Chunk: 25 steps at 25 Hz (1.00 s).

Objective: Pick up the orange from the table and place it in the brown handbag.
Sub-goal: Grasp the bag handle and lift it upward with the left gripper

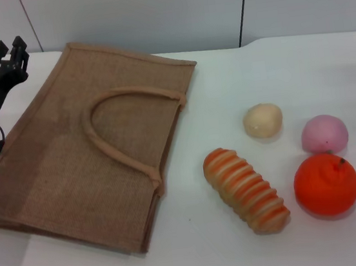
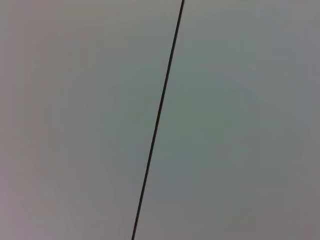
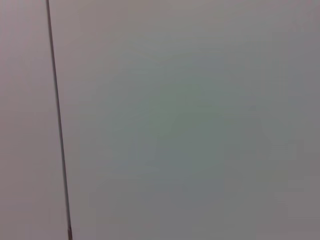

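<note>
Far across the bench [image 1: 325,63] from your left end effector [image 1: 7,50] sits the orange [image 1: 326,184], on your right-hand side and nearer to you, untouched. It rests just beside a pink round fruit [image 1: 324,134], and close to a striped bread-like roll [image 1: 245,189], with a pale round bun [image 1: 263,120] a little further back. That tight grouping means you will likely want to come down on the orange from above rather than sweep in sideways.

Between your left end effector and those items lies the brown handbag [image 1: 78,165], flat on its side with its loop handles [image 1: 121,133] folded over the top face. Its mouth looks closed, so I judge it must be opened or lifted before anything goes in.

Your left arm reaches forward at the bag's far corner, raised, its end effector holding nothing; its fingers are partly open. Your right end effector is out of sight; both wrist cameras show only a plain wall.
</note>
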{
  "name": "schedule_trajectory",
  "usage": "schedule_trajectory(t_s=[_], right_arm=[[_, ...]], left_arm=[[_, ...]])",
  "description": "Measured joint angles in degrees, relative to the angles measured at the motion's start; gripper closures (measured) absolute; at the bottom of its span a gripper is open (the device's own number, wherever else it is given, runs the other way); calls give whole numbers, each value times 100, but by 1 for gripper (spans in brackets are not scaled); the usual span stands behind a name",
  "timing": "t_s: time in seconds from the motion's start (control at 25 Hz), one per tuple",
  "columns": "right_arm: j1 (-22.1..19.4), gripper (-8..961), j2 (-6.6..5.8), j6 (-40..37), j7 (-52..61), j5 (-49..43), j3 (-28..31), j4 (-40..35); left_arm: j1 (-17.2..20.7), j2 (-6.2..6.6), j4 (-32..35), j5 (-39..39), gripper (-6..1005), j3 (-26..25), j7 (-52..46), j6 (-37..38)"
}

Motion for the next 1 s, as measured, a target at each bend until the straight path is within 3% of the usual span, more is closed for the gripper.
schedule_trajectory(t_s=[0.6,0.84,1.0], right_arm=[[3,61,0,0,0,0,8,-18],[2,61,0,0,0,0,-13,-27],[-1,61,0,0,0,0,-26,-30]], left_arm=[[-10,10,0,111,614,73,-340,37],[-76,111,92,807,613,79,-1317,327],[-62,116,540,1492,613,79,-2238,697]])
